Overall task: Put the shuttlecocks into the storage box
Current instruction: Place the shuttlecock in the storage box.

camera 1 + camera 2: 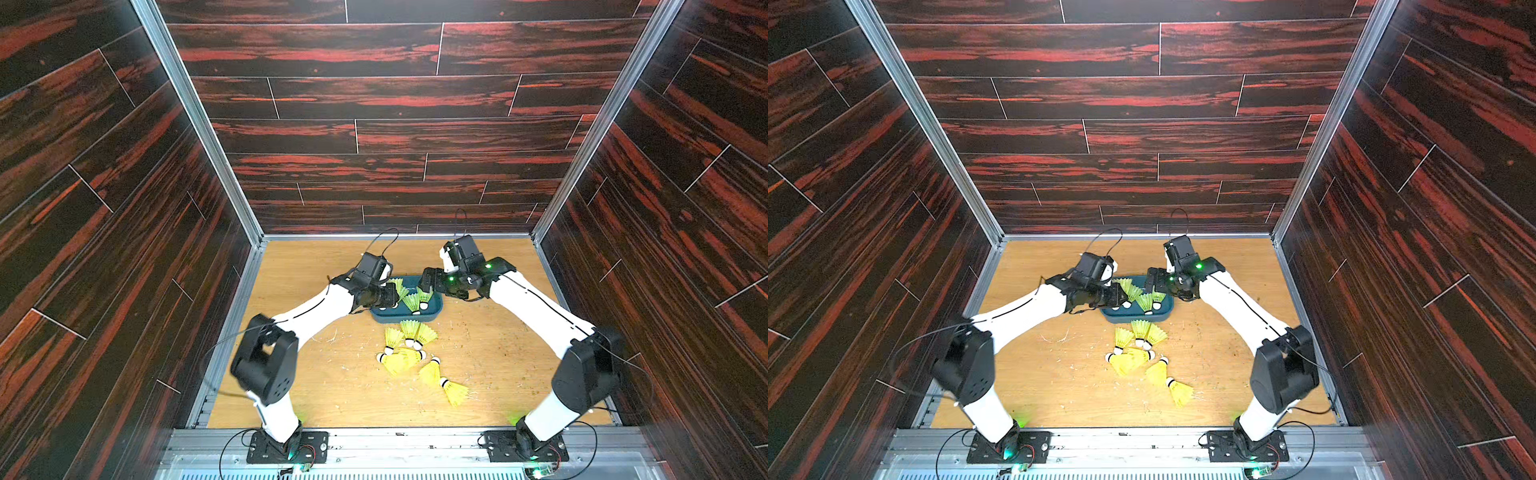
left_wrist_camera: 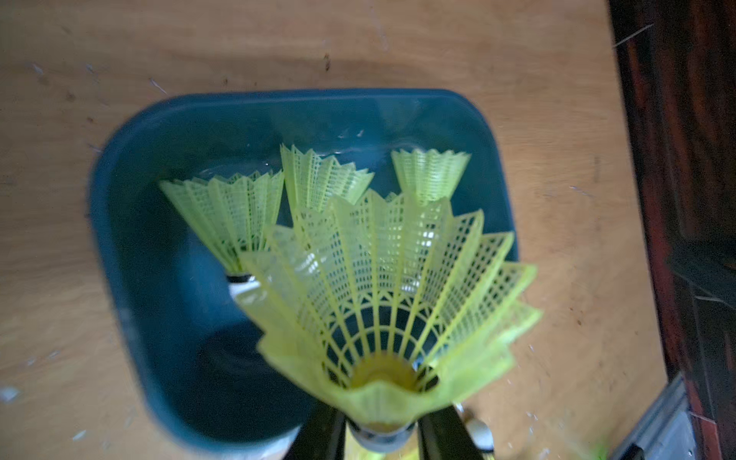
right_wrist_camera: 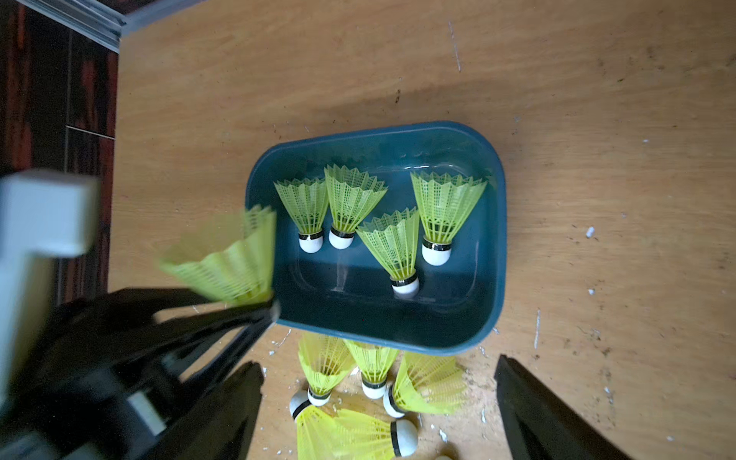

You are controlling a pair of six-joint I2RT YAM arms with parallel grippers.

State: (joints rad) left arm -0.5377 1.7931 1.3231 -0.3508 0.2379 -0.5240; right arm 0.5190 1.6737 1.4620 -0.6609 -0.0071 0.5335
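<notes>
left claw point(image 2: 380, 432): shut tight on the white tip of one shuttlecock, with a black finger seen on each side of the tip.
held shuttlecock point(image 2: 390, 286): gripped at the tip, with its yellow-green skirt fanned out away from the claw. It is held above the left end of the box. It is blurred in the right wrist view point(image 3: 227, 259).
box point(image 3: 398, 338): a shallow teal tub with rounded corners. It is set on the table toward the far middle, between the two claws.
shuttlecocks in the box point(image 3: 394, 243): four are seen lying on the floor of the box, skirts toward the far wall and white tips toward the near one. Two of them lie side by side, touching.
loose shuttlecocks point(image 1: 405, 359): seven can be made out in both top views, lying on the table in front of the box. The nearest three are just beside its near wall. The others are spread toward the near right.
right claw point(image 3: 378, 362): spread wide with nothing held. It is placed above the near edge of the box and the nearest loose shuttlecocks.
table point(image 1: 332, 386): light wood, dotted with small white flecks.
</notes>
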